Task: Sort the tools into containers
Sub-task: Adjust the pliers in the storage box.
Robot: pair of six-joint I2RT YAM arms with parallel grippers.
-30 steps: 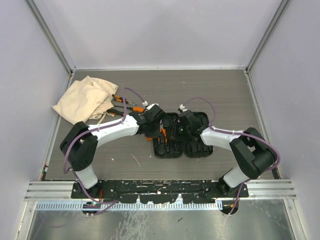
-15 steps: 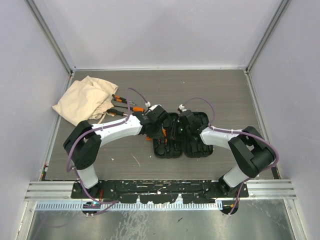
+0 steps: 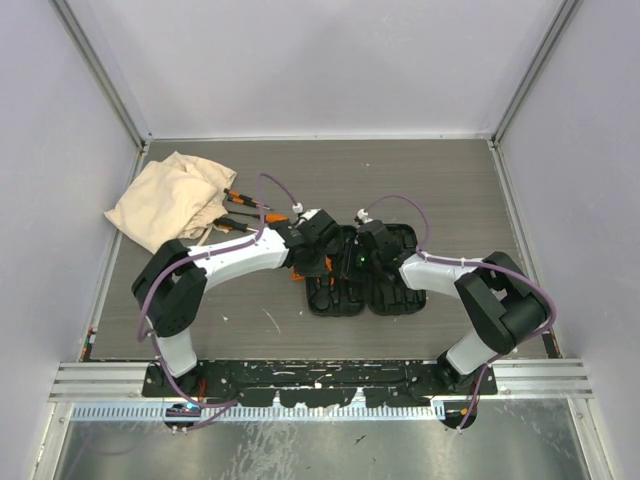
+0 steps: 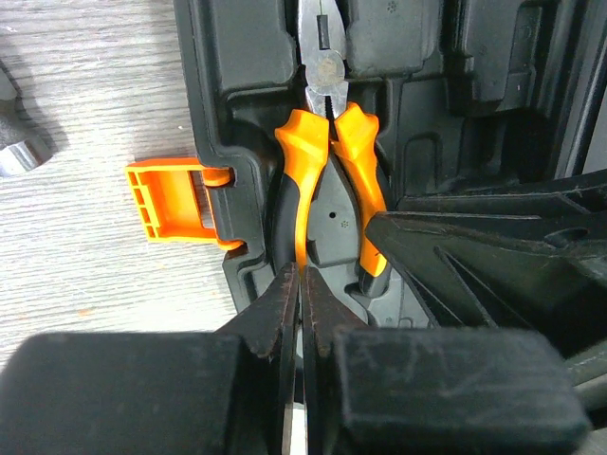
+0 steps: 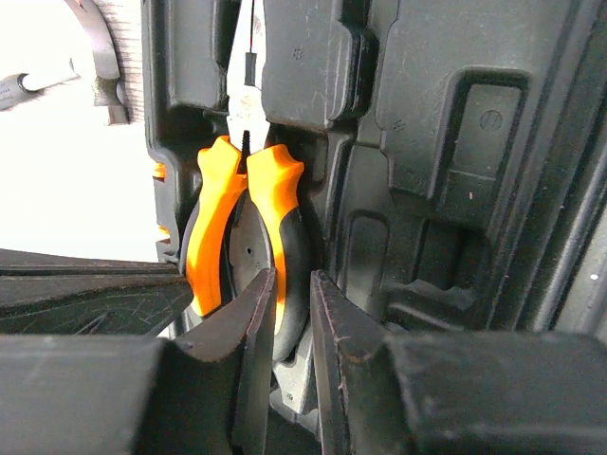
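Under left claw, pliers lie in case.

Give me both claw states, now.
Left claw: shut, tips at one handle of the pliers; no clear grip.
Right claw: part open at the pliers' other handle.
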